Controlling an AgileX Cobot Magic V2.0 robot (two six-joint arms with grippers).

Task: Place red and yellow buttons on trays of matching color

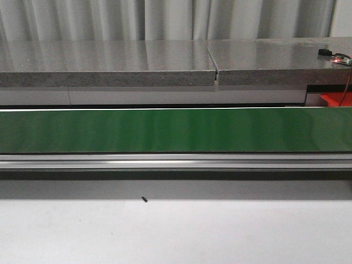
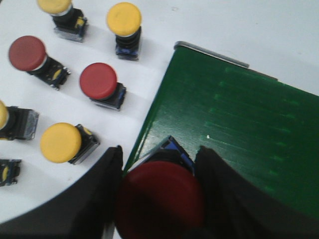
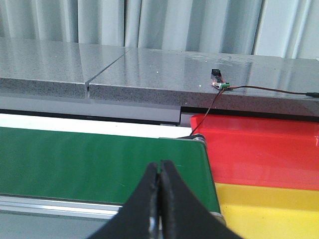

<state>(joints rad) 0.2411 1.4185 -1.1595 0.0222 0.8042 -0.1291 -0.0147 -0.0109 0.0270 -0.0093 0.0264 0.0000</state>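
At the left, spare red and yellow buttons (image 2: 98,81) sit on the white tabletop (image 2: 249,25); the left tool (image 2: 159,199) clamps a red button (image 2: 159,201) over the green belt's (image 2: 234,119) edge. Released there, it may tip off. To the right, the right tool (image 3: 159,199) is pinched closed, empty, near the red tray (image 3: 259,149) and yellow tray (image 3: 269,209)

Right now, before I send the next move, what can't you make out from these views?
- Held red button, left wrist view: base hidden by its cap and the left gripper.
- Yellow tray and red tray, right wrist view: cut off by the frame edge.
- Front view: neither arm shows; only a red corner of the trays.
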